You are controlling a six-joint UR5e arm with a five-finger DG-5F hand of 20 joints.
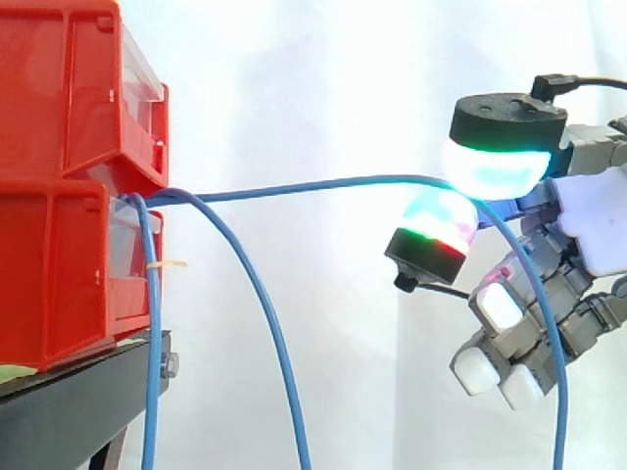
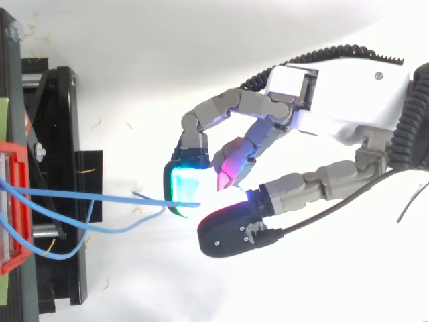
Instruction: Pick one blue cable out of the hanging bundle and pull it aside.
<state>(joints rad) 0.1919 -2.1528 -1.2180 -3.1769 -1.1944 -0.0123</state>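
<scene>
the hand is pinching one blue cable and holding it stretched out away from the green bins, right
No: the bins are red, not green, as the side view shows. The hand is pinching one blue cable and holding it stretched out away from them.

Cropped by left and top edges, side view: red bins [image 1: 59, 196]. Cropped below: black stand [image 1: 69, 411], hanging bundle [image 1: 153, 372], falling end of blue cable [image 1: 323, 186]. Hidden between pinching fingertips [image 1: 495, 166]: short cable stretch. Cropped at right: hand [image 1: 598, 230].
</scene>
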